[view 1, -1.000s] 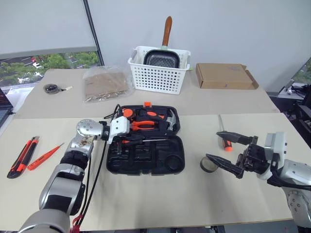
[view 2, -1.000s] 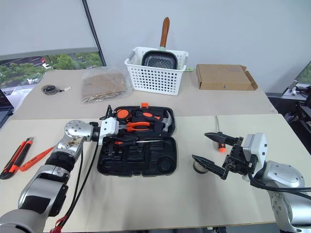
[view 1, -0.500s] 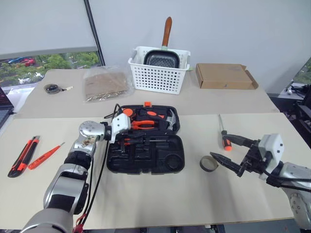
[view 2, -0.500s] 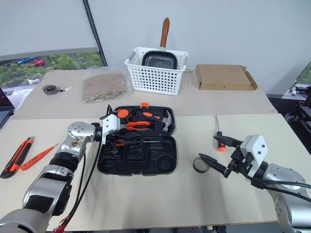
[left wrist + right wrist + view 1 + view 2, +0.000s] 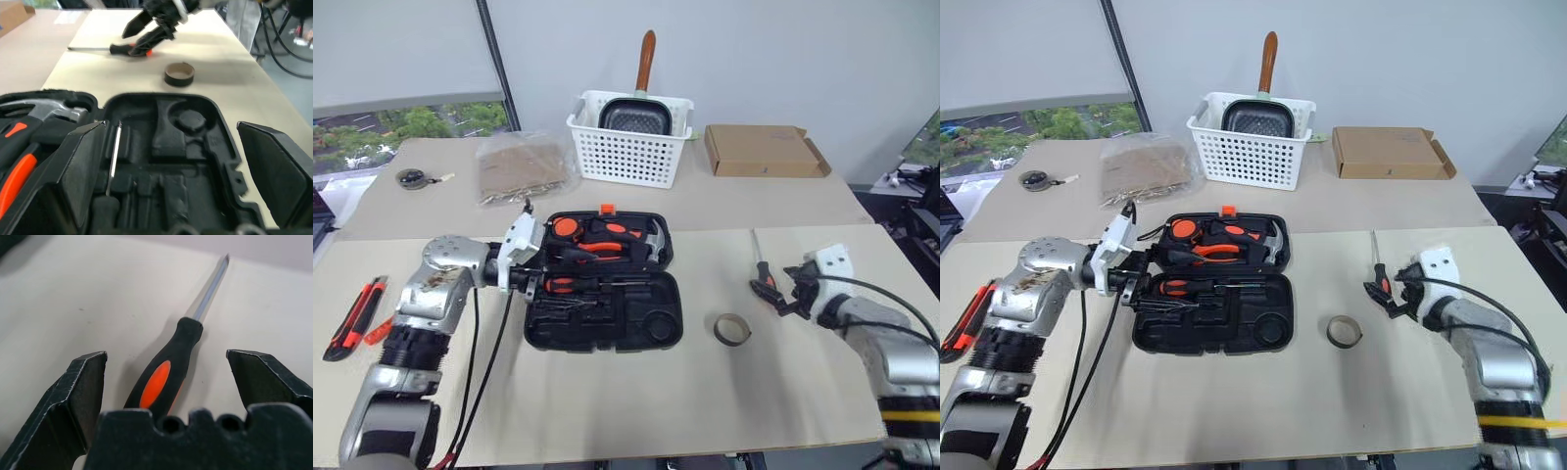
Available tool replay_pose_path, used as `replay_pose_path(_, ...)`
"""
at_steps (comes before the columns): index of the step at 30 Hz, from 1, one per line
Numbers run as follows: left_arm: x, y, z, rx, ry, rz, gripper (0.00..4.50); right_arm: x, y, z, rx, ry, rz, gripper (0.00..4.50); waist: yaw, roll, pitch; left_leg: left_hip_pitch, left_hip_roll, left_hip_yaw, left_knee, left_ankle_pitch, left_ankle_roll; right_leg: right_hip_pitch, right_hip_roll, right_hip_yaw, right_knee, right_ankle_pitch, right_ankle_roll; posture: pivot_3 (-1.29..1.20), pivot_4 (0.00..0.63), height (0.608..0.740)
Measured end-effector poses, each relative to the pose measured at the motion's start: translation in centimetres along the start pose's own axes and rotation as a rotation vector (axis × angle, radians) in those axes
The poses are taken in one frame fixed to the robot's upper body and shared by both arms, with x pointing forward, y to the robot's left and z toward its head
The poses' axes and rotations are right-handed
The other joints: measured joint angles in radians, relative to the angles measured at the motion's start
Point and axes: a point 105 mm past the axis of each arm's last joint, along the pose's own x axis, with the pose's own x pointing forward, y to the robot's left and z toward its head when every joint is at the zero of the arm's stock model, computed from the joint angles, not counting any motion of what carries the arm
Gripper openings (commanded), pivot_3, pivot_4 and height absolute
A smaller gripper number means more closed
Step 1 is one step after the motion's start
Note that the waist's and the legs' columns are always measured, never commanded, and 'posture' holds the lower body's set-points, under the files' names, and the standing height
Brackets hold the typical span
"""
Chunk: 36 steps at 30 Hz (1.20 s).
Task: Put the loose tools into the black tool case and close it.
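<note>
The black tool case (image 5: 674, 315) lies open in the middle of the table, pliers and a hammer in its far half. A screwdriver (image 5: 566, 284) with an orange-black handle rests in the near half. My left gripper (image 5: 536, 272) hovers open at the case's left edge, holding nothing. A second screwdriver (image 5: 164, 377) lies on the table to the right; my right gripper (image 5: 771, 291) stands open with its fingers on either side of the handle. The grey tape roll (image 5: 732, 329) sits between case and right gripper. The utility knife (image 5: 350, 319) lies far left, the red tester mostly hidden beside it.
At the back stand a white lattice basket (image 5: 628, 149) holding a pan, a flat cardboard box (image 5: 764, 152) and a clear bag (image 5: 519, 168). A round dark disc with a cord (image 5: 411, 177) lies back left. Bare tabletop stretches in front of the case.
My left gripper opened, let go of the screwdriver in the case and drew up and back. My right gripper moved forward and down past the tape roll to the second screwdriver.
</note>
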Motion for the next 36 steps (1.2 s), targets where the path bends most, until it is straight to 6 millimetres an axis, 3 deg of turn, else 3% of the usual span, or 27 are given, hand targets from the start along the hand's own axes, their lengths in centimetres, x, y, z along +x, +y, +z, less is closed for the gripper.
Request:
replay_pose_path(6, -1.2, -0.6, 0.6, 0.003, 0.034, 0.122, 4.50, 0.6, -0.6, 0.3, 0.005, 0.022, -0.032, 1.39, 0.000, 0.000, 0.000, -0.001, 0.000, 0.001, 0.000, 0.004, -0.007, 0.000, 0.000, 0.001, -0.001, 0.000, -0.001, 0.00, 0.150, 0.700)
replay_pose_path(8, -1.7, -0.9, 0.8, -0.014, 0.022, 0.158, 4.50, 0.6, -0.8, 0.7, -0.003, 0.017, -0.041, 1.00, -0.001, 0.000, 0.000, -0.001, 0.000, 0.001, 0.000, 0.004, -0.007, 0.000, 0.000, 0.001, -0.002, -0.001, -0.001, 0.00, 0.150, 0.700)
replay_pose_path(13, -2.9, -1.6, 1.3, -0.086, -0.031, 0.266, 4.50, 0.8, -1.0, 2.9, -0.088, -0.012, -0.030, 1.00, -0.003, 0.001, 0.000, -0.001, 0.000, 0.001, 0.000, 0.004, -0.007, -0.001, 0.000, 0.001, -0.001, -0.001, -0.001, 0.00, 0.150, 0.700)
replay_pose_path(15, -3.6, -2.1, 1.1, -0.120, -0.037, 0.312, 4.50, 0.8, 0.3, 5.2, -0.169, -0.073, 0.068, 1.00, -0.010, 0.001, 0.001, 0.000, 0.000, 0.001, -0.001, 0.004, -0.007, -0.001, 0.001, 0.001, -0.001, -0.001, -0.001, 0.00, 0.150, 0.700)
replay_pose_path(19, -5.1, -3.5, 0.2, -0.179, -0.002, 0.397, 4.50, 0.9, 5.5, 9.2, -0.358, -0.188, 0.353, 1.00, -0.022, 0.001, 0.001, 0.003, 0.002, 0.000, -0.007, 0.004, -0.008, -0.001, 0.004, 0.001, -0.001, -0.001, -0.001, 0.00, 0.150, 0.700)
replay_pose_path(27, -7.1, -5.9, -1.0, -0.238, 0.077, 0.449, 4.50, 0.6, 14.5, 8.1, -0.617, -0.216, 0.917, 1.00, -0.015, 0.000, 0.001, 0.002, 0.002, 0.000, -0.009, 0.008, -0.014, -0.002, 0.004, 0.000, -0.001, -0.002, -0.004, 0.00, 0.150, 0.700)
replay_pose_path(36, -8.6, -6.9, -0.8, -0.244, 0.108, 0.503, 4.50, 2.4, 17.2, 8.2, -0.693, -0.219, 1.061, 1.00, -0.011, 0.000, 0.001, 0.002, 0.002, 0.000, -0.009, 0.008, -0.015, -0.003, 0.003, -0.001, -0.001, -0.002, -0.008, 0.00, 0.150, 0.700)
